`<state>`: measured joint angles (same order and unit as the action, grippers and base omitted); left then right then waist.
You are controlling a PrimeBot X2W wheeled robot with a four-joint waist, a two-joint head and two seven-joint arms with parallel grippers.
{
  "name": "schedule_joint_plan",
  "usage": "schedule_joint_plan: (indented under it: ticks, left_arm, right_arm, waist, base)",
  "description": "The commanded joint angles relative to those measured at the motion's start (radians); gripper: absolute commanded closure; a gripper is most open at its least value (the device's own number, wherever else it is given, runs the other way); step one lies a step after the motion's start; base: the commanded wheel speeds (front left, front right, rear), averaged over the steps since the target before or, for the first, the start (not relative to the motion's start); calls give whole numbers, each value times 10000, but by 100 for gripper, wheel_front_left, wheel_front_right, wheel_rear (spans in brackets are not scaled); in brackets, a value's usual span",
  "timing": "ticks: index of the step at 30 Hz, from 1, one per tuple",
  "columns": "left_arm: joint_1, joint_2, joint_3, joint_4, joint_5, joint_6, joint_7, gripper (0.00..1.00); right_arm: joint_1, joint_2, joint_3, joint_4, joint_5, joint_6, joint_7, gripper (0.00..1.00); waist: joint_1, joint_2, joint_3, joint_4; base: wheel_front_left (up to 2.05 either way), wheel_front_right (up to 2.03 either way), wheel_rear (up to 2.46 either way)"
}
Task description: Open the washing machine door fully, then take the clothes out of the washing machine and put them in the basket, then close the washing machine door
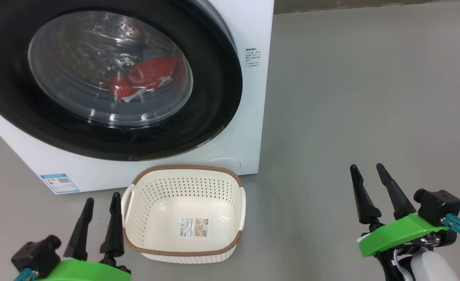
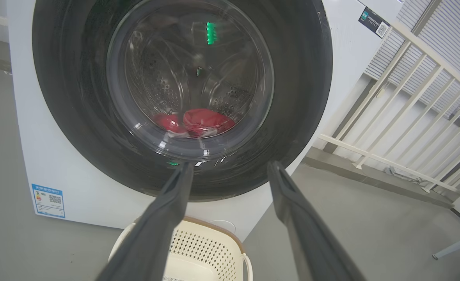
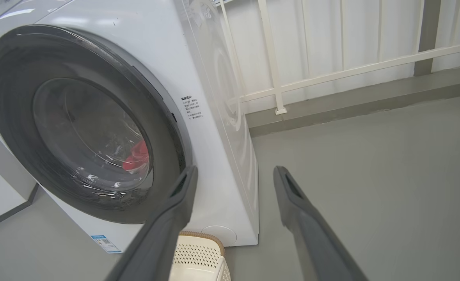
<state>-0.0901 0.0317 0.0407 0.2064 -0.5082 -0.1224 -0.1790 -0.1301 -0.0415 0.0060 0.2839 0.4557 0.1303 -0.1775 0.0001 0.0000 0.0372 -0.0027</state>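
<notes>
The left gripper [image 1: 103,197] and the right gripper [image 1: 367,166] each bore two long, tapering black fingers [image 1: 364,199] — matte, pointed at the tips — on a bright green mount [image 1: 397,232]. A boxy black module [image 1: 436,205] sat beside each mount, a teal connector [image 1: 458,224] plugged in. Below the right mount showed a white forearm [image 1: 432,267] and thin cables [image 1: 396,266].

Smooth grey floor [image 1: 350,97] runs to a white railing [image 3: 270,58].

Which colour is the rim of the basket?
Brown, with a woven look, around the cream-white perforated basket. The head view shows it best.
</notes>
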Motion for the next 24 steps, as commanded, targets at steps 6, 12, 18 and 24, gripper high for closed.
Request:
schedule_joint_plan:
  ticks: [6,12,18,24]
  left_arm:
    - [-598,166,245,-343,911,71,-308,0]
    - [-615,173,220,-321,1577,74,-485,0]
    - [-635,179,218,-344,2245,73,-662,0]
    - [-664,185,191,-395,2849,69,-828,0]
  right_arm:
    - [-639,-61,258,-421,-836,3,-326,0]
    - [-665,-70,416,-360,-1676,4,-503,0]
    - [-664,-79,501,-375,-2427,4,-678,0]
    - [-704,-88,578,-385,-3123,4,-843,0]
  waist:
    - [-1,0,90,18]
    - [-1,0,17,21]
    - [-1,0,-40,36]
    - [-1,0,-2,47]
  base:
    - [0,0,0]
    - [0,0,0]
    - [0,0,0]
    - [0,0,0]
